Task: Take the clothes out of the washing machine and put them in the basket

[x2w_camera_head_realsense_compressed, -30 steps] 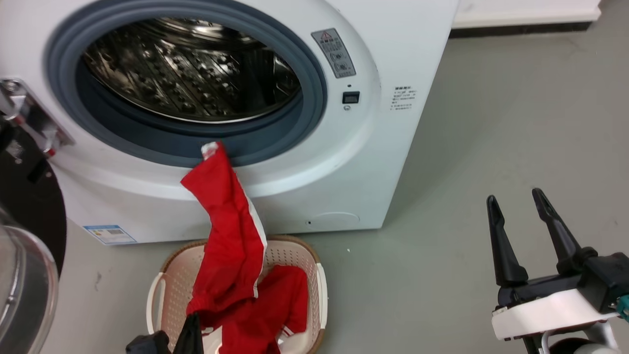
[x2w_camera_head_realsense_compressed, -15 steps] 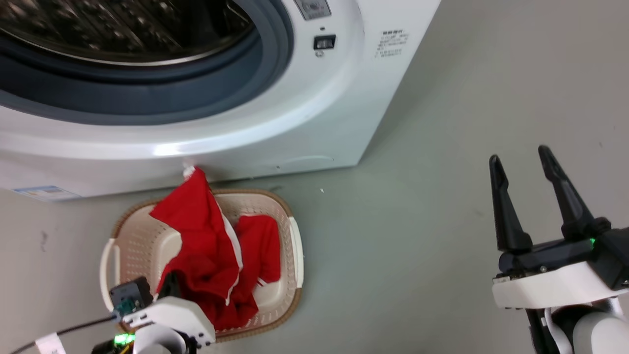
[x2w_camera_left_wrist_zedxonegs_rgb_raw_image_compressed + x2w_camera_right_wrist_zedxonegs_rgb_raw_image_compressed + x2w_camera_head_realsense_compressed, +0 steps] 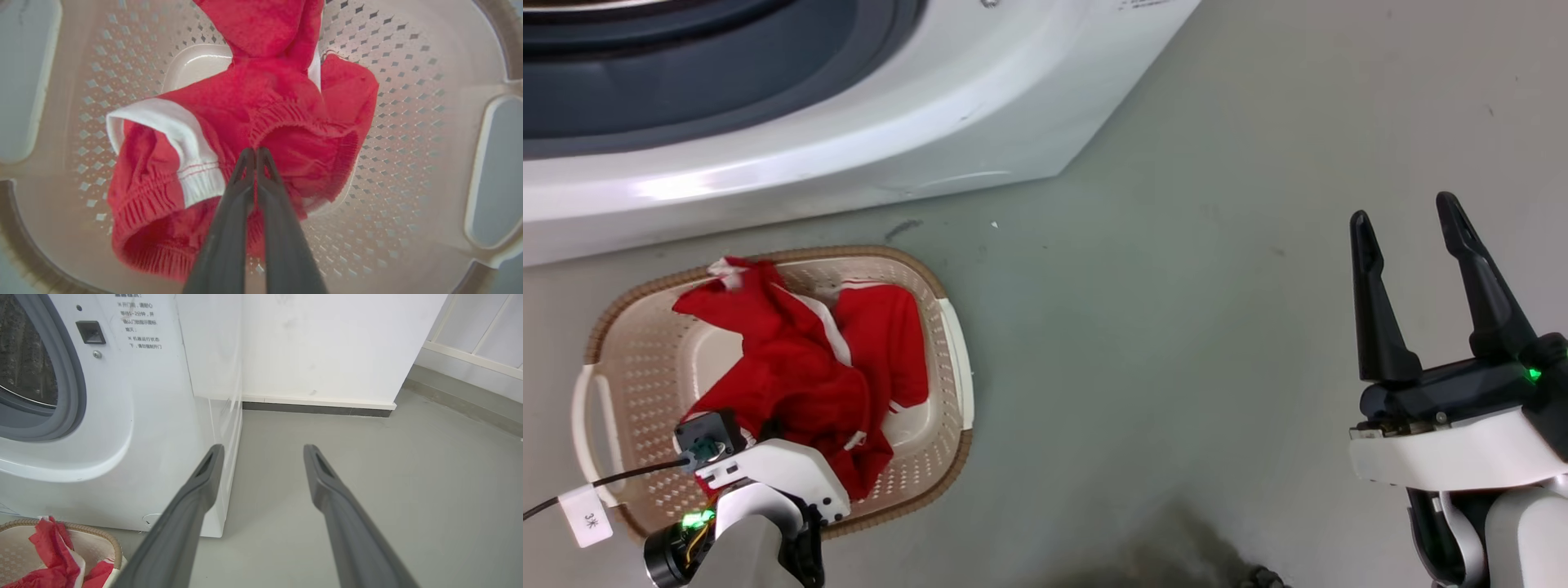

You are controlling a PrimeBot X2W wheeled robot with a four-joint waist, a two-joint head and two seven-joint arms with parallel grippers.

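Observation:
The red clothes (image 3: 800,367) with white trim lie bunched inside the cream basket (image 3: 637,359) on the floor in front of the white washing machine (image 3: 849,139). In the left wrist view my left gripper (image 3: 255,150) is shut, its tips pinching the elastic hem of the clothes (image 3: 286,94) low over the basket (image 3: 408,102) floor. In the head view the left wrist covers its fingers. My right gripper (image 3: 1401,208) stands open and empty far to the right, above bare floor. The right wrist view has the open right gripper (image 3: 263,447), the washing machine (image 3: 155,396), and the clothes (image 3: 53,543) over the basket rim (image 3: 110,543).
The grey porthole seal (image 3: 686,90) of the machine sits at the top left of the head view. Grey floor (image 3: 1176,327) spreads between the basket and my right arm. A white wall with a dark skirting (image 3: 318,408) stands behind the machine.
The head camera has tilted down. The garment's upper end has come off the porthole lip and dropped into the basket, and my left gripper has gone down with it. The right gripper stays open.

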